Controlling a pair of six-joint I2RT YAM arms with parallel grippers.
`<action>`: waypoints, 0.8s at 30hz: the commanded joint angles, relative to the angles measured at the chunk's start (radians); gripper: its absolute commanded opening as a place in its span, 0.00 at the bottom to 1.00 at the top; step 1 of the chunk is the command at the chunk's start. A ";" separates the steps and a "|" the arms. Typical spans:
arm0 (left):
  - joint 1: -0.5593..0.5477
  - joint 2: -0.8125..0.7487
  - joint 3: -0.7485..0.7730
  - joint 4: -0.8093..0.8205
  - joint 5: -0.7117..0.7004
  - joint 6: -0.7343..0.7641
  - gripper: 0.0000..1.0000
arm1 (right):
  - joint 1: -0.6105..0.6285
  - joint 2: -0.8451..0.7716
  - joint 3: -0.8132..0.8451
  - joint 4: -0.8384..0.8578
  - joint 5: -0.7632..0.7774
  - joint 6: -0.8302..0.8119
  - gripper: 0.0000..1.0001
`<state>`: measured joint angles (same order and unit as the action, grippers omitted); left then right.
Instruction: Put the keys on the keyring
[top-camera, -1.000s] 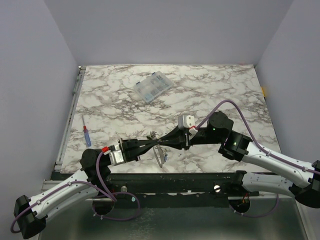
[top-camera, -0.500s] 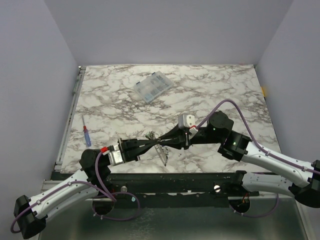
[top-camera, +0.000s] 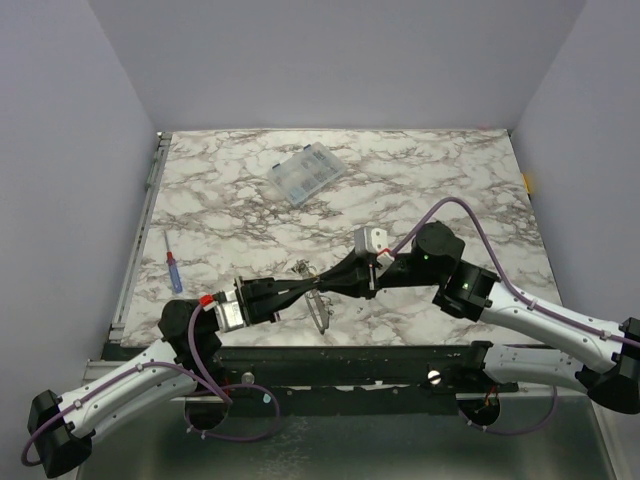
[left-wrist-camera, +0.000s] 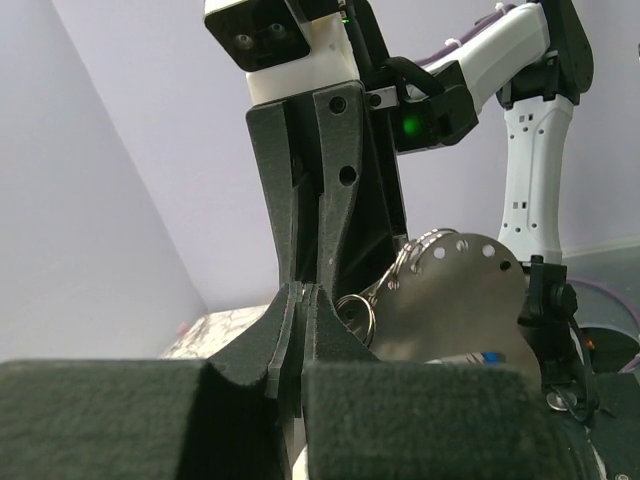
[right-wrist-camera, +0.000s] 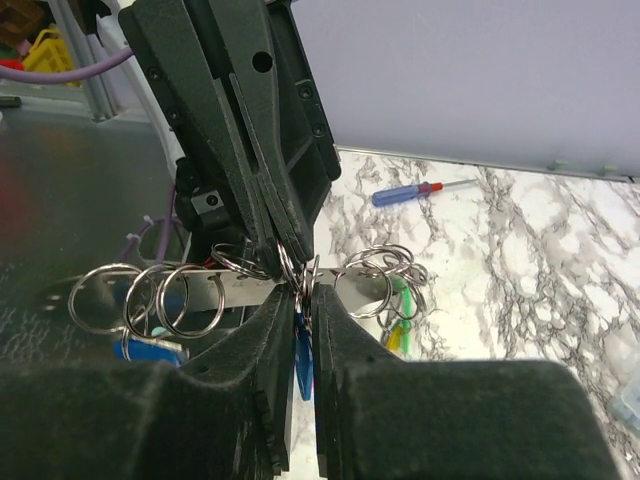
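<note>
Both claws pinched narrow, tip to tip over the table's (top-camera: 420, 180) near edge: left gripper (right-wrist-camera: 288, 250) holds the keyring (left-wrist-camera: 450, 300), right gripper (right-wrist-camera: 301, 320) nips its wire rings; probably best to steady the keyring and feed slowly.

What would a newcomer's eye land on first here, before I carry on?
First, the two arms meeting tip to tip at the table's near centre: the left gripper and right gripper are both closed on the keyring, a holed metal plate strung with wire rings. Next, the coloured keys dangling from it in the right wrist view. The clear box and screwdriver lie well apart from the arms.
</note>
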<state>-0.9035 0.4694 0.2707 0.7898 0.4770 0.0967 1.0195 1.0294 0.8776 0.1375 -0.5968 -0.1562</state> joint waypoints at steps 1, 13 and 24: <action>-0.001 -0.002 -0.010 0.058 -0.026 -0.012 0.00 | 0.001 0.002 -0.002 0.045 -0.016 0.013 0.13; -0.001 -0.029 -0.028 0.044 -0.062 -0.012 0.08 | 0.001 -0.071 -0.034 0.057 0.029 0.001 0.01; -0.001 -0.074 -0.005 -0.065 -0.080 0.017 0.39 | 0.001 -0.091 -0.023 -0.033 0.094 -0.054 0.01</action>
<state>-0.9054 0.4309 0.2531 0.8005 0.4248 0.0952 1.0195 0.9546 0.8482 0.1364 -0.5495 -0.1768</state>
